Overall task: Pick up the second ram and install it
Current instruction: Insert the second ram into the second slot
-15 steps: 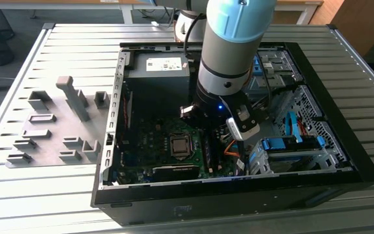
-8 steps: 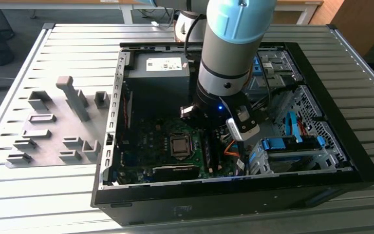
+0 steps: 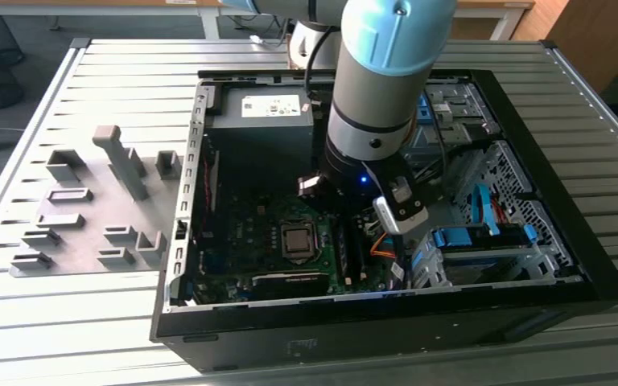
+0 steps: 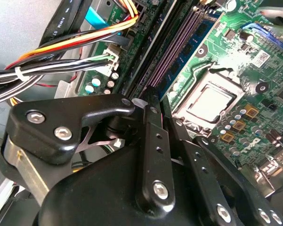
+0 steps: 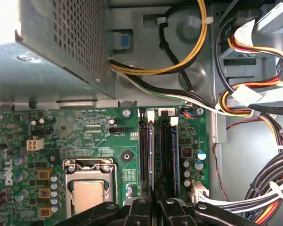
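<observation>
The second ram (image 5: 150,155) is a thin blue-teal stick standing on edge in a memory slot of the green motherboard (image 5: 84,127), beside the CPU socket (image 5: 89,190). The second wrist view shows its blue side with dark chips (image 4: 194,40). My gripper (image 5: 154,201) hangs over about the middle of that slot, its black fingers (image 4: 148,117) drawn together with the stick clamped between them. Where the tips touch the stick is hidden. In the exterior view the arm's wrist (image 3: 368,161) reaches down into the open computer case (image 3: 395,322).
A parallel memory slot (image 5: 168,155) runs beside the stick. Bundled cables (image 5: 254,108) crowd one side, and the power supply box (image 3: 271,108) sits at the case's far end. Blue drive brackets (image 3: 481,237) are at the exterior view's right; grey holder blocks (image 3: 94,201) at its left.
</observation>
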`<state>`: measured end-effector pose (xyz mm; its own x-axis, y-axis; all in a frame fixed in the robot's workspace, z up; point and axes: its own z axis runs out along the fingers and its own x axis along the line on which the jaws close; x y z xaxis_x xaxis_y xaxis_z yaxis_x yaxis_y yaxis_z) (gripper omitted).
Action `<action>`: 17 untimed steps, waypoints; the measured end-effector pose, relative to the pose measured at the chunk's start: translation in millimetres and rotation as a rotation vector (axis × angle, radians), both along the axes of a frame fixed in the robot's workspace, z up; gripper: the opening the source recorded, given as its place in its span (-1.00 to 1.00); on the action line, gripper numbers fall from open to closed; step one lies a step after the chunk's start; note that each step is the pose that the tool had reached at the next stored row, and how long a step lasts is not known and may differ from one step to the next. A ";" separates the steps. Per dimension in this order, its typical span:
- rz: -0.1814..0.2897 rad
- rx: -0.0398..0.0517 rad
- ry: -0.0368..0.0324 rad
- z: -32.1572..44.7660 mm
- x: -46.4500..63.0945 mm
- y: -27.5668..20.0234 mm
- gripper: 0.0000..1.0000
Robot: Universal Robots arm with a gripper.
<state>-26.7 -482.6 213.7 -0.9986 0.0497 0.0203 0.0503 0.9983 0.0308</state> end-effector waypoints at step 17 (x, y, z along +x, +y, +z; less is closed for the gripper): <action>0.009 0.0000 0.0093 2.1 3.8 0.0 -0.71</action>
<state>-22.8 -482.5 215.8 -0.9987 0.0405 0.0296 0.0414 0.9987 0.0304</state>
